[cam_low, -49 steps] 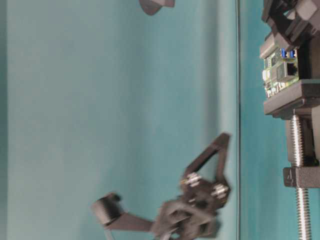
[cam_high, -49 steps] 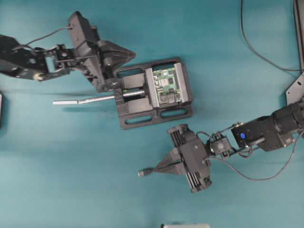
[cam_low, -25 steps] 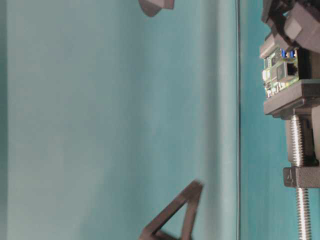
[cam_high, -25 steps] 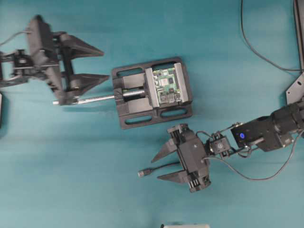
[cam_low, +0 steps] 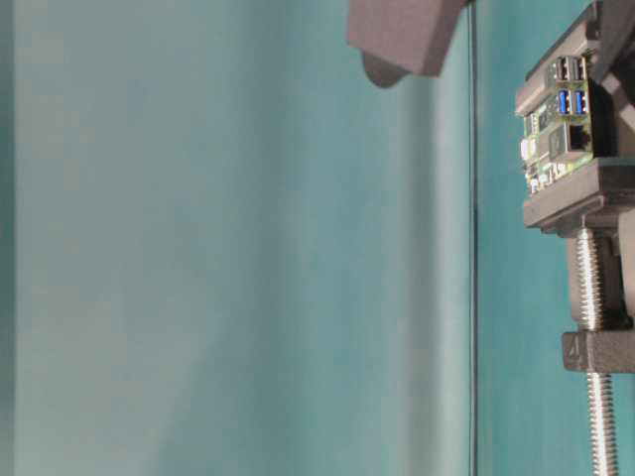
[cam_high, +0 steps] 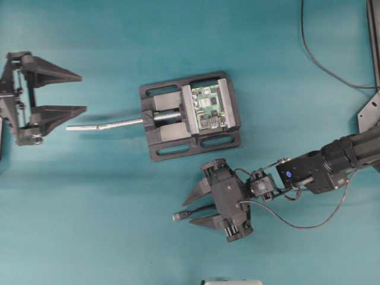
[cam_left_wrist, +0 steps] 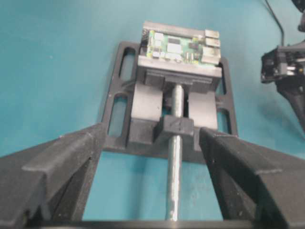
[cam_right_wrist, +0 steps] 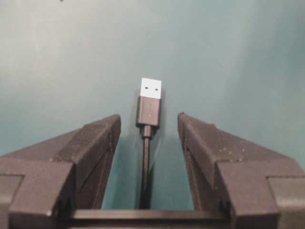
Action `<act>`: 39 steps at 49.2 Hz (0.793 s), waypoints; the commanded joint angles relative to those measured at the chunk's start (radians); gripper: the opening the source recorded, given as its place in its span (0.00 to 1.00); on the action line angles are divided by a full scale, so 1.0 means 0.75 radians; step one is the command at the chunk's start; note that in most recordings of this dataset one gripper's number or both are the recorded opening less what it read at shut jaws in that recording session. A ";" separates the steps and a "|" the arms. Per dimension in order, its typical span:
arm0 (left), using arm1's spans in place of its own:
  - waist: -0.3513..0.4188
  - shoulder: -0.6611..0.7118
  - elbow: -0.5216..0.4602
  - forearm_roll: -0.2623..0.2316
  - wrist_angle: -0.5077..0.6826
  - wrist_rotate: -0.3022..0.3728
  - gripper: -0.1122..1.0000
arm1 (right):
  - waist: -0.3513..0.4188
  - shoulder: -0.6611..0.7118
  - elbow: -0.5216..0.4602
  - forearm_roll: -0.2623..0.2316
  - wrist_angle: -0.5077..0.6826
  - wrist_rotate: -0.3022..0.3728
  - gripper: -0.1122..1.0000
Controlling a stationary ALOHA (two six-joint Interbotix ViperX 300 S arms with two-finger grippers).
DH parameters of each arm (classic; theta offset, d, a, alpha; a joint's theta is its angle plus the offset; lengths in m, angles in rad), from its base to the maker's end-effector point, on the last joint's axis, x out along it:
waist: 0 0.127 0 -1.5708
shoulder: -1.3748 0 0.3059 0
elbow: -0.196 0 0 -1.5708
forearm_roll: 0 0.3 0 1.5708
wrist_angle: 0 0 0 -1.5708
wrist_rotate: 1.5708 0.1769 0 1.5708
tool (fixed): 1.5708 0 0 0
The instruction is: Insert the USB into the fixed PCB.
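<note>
Your USB [cam_right_wrist: 150, 101] lies flat on the teal table [cam_high: 119, 225], silver tip pointing away from the right wrist camera toward twelve o'clock, its thin black cable running back between the fingers. In the overhead view the plug [cam_high: 180, 216] sits at about seven o'clock from the fixed PCB [cam_high: 208, 107], well apart from it, tip aimed toward nine o'clock. Your right gripper [cam_high: 195, 206] stands spread wide around the cable, one finger on each side, neither touching the plug, which lies just past the fingertips. The green board is clamped in the black vise [cam_high: 190, 116] at the centre of the table, ports facing six o'clock in the overhead view. The vise's silver screw rod [cam_high: 107, 125] sticks out toward nine o'clock. Your left gripper [cam_high: 74, 94] is spread wide too and holds nothing, at nine o'clock from the vise, near the rod's free end.
</note>
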 commanded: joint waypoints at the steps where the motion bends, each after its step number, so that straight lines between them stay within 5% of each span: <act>1: -0.004 -0.047 0.025 0.006 -0.004 -0.010 0.93 | -0.012 -0.016 -0.025 0.004 -0.006 0.002 0.60; 29: -0.004 -0.335 0.209 0.006 0.188 -0.123 0.92 | -0.016 -0.004 -0.027 0.004 0.018 0.006 0.59; 39: -0.004 -0.378 0.241 0.006 0.190 -0.143 0.93 | -0.012 0.016 -0.031 0.006 0.029 0.072 0.59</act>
